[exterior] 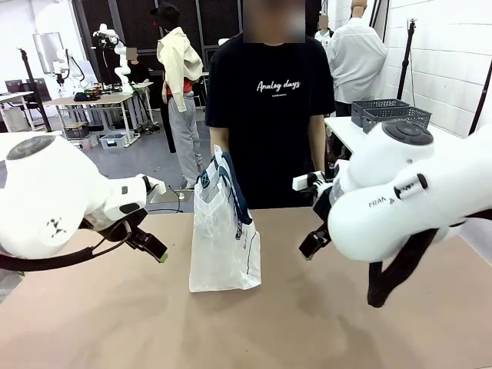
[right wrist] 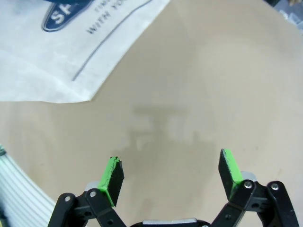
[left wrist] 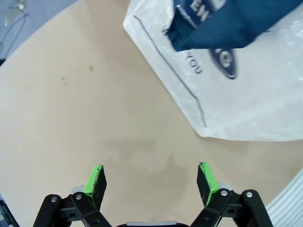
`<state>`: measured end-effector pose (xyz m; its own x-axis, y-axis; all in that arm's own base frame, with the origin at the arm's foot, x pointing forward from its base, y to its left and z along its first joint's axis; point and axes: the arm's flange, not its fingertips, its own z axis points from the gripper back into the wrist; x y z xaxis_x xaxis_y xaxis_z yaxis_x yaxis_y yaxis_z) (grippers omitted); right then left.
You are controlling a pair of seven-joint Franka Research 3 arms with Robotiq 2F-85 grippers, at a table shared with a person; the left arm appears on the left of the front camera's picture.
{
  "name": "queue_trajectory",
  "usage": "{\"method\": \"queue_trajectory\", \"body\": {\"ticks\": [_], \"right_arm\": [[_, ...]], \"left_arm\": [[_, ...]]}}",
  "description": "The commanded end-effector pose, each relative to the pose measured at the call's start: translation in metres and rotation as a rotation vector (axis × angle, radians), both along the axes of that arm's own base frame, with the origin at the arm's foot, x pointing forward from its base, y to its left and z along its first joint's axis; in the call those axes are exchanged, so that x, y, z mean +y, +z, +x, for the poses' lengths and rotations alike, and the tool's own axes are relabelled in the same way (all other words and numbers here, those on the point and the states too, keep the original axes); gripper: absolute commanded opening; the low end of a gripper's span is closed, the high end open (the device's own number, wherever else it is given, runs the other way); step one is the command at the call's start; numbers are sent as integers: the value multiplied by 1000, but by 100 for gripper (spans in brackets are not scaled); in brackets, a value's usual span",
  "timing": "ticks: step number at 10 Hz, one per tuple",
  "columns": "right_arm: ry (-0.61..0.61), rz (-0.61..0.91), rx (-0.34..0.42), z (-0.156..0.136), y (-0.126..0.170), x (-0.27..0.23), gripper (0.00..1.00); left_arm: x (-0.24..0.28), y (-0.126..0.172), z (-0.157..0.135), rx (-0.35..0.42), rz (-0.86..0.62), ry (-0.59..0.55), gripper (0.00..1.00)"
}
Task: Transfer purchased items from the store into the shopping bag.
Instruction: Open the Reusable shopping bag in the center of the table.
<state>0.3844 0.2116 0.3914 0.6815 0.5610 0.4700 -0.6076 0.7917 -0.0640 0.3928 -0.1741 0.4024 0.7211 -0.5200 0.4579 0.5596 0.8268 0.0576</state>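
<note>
on the tan table (exterior: 115,323) the translucent plastic shopping bag with navy handles (exterior: 223,246) stands waiting, my left gripper (left wrist: 151,179) and right gripper (right wrist: 173,172) gape empty, so i judge i next need something to grasp.

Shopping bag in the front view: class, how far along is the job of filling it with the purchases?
Done: the shopping bag stands upright on the table between the arms. In hand: nothing; the left gripper and right gripper are both open and empty above bare tabletop. Left: apparently the whole transfer, since no item is gripped; whether the bag holds anything I cannot tell.
</note>
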Motion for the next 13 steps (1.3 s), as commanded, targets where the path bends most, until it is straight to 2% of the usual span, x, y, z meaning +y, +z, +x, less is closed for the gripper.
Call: {"method": "queue_trajectory", "body": {"ticks": [1,3,4,5,6,8,9,10,12,13], "right_arm": [[-43,15,51,-2,31,11,100],[-62,37,82,-1,72,27,100],[-186,5,133,6,99,42,100],[-196,27,170,17,131,57,100],[-218,51,175,25,160,66,100],[-271,63,149,43,201,85,100],[-278,62,132,58,212,87,100],[-230,74,151,23,193,70,100],[-230,74,151,23,193,70,100],[-245,81,145,38,209,78,100]], "left_arm": [[-3,44,-9,34,1,-8,100],[-8,87,2,23,0,147,100],[-12,107,15,29,-32,187,100],[-13,127,31,2,-45,217,100],[-13,143,42,-19,-57,224,100],[-18,163,65,1,-112,206,100],[-20,165,75,-5,-144,173,100],[-8,164,52,-31,-96,204,100],[-8,164,52,-31,-96,204,100],[-16,166,65,-24,-113,200,100]]}}
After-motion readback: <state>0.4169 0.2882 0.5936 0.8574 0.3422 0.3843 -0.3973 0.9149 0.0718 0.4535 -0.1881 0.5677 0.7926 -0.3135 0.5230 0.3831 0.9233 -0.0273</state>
